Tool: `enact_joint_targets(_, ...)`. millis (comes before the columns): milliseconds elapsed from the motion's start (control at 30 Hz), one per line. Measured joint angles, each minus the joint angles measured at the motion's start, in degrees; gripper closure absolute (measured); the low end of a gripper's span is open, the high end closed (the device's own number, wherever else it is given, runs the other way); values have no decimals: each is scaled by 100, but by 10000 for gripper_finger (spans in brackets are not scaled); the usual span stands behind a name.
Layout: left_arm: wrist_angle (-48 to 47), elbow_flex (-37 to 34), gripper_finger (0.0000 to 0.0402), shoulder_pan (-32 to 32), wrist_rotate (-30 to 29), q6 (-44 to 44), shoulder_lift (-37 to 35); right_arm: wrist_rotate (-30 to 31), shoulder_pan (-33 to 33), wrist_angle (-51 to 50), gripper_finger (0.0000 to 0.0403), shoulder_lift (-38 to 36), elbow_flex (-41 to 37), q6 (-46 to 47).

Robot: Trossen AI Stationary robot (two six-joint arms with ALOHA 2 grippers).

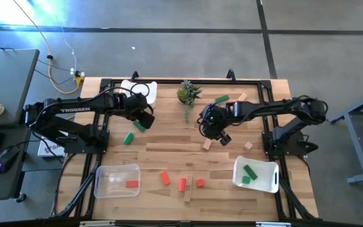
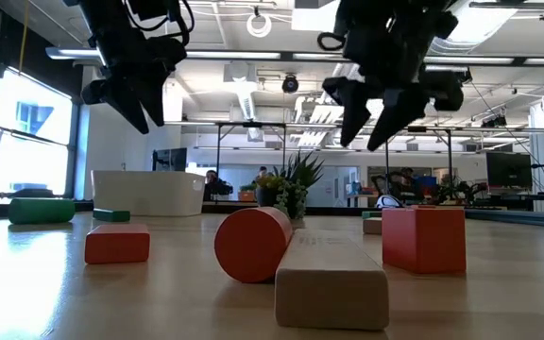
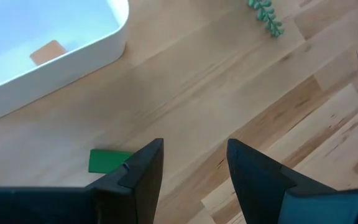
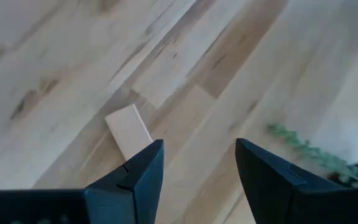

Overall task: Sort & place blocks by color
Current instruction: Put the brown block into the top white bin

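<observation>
My left gripper (image 1: pixel 142 121) hangs open above the table at the far left, a green block (image 3: pixel 107 160) lying just outside one finger and another green block (image 1: pixel 128 138) nearer. My right gripper (image 1: pixel 223 136) hangs open right of centre, over a tan block (image 4: pixel 129 130) that lies flat on the table beside one finger. Both stand clear of the table in the low view, left gripper (image 2: pixel 130 99) and right gripper (image 2: pixel 374 118). Red blocks (image 1: pixel 182 184) and a tan bar (image 1: pixel 188 193) lie near the front edge.
A white bin (image 3: pixel 55 68) at the far left holds a tan block (image 3: pixel 47 52). A clear bin (image 1: pixel 99 181) at the near left holds a red block (image 1: pixel 132 184). A white bin (image 1: pixel 265 184) at the near right holds green blocks. A potted plant (image 1: pixel 188 93) stands at the far middle.
</observation>
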Motion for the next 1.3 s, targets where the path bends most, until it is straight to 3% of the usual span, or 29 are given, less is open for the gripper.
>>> enact_joint_targets(333,-1,-1,236,2,-123,-1,0,-395,53,-9,217,711,-2,-265)
enact_joint_targets(767,-2,0,236,2,-125,0,0,483,472,-96,217,1407,-4,-355)
enact_joint_targets(1033,-4,-1,236,0,-125,2,0,525,470,-149,219,1659,10,-347)
enact_joint_targets(1133,-4,0,236,1,-125,2,0,443,466,-168,239,1670,13,-237)
enact_joint_targets(1300,-4,0,236,0,-113,4,0,350,469,-115,306,1670,10,236)
